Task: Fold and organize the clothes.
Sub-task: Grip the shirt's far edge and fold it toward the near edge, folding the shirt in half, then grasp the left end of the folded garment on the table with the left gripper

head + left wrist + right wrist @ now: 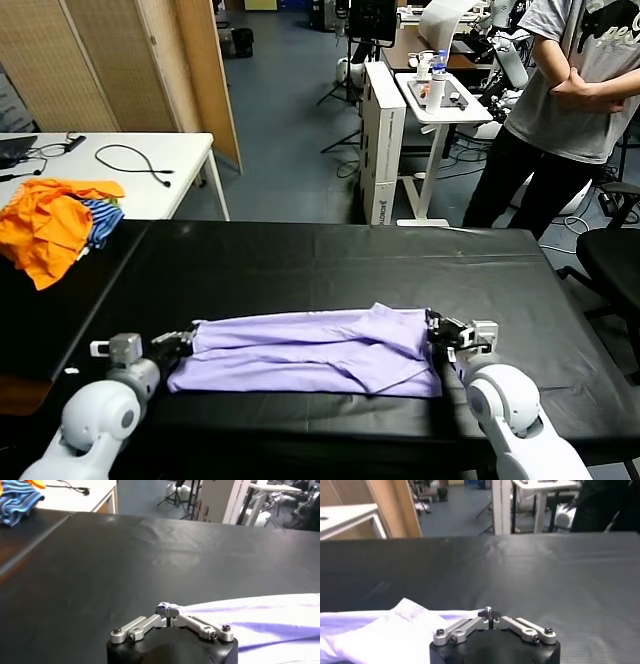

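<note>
Clenched on the T-shirt [310,352] at its left end, the left end effector [186,342] pinches a corner; the lavender shirt lies in a folded band across the black worktop [300,265], while the right end effector [437,335] grips its right end, likely for another fold.

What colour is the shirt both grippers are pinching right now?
Pale lavender, plain on the side showing; the T-shirt shows best in the head view.
</note>
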Tool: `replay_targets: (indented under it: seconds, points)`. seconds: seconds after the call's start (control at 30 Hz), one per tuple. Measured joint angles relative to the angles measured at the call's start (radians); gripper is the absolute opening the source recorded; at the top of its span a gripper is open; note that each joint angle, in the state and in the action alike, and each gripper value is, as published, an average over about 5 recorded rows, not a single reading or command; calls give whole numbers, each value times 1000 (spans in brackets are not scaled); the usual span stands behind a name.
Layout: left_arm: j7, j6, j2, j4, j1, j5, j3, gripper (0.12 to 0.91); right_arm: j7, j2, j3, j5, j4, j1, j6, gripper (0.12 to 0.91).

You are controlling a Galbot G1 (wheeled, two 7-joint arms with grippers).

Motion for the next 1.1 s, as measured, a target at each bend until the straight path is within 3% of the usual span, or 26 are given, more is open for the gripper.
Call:
replay_targets:
  seconds: [0.1,0.17,0.4,0.5,0.63,1.1]
  points:
    - [0,-12,4,4,-16,-2,12,174,-15,-13,10,5,16,-6,1,260]
    - [-1,-23,4,3,-18,1,13,254,-18,-22,18,11,29,-14,1,366]
    - [-4,-42,0,-19,-3,5,-17,685,-25,-48,51,32,84,-56,6,786]
    - [-4,-40,-4,-34,17,2,-38,837,-29,-59,71,44,116,-87,9,885]
    - [-5,-35,-26,-67,58,-4,-73,903,-41,-69,92,49,163,-133,11,906]
    - [19,-46,-122,-76,133,9,-132,907,-50,-69,99,45,236,-196,6,907]
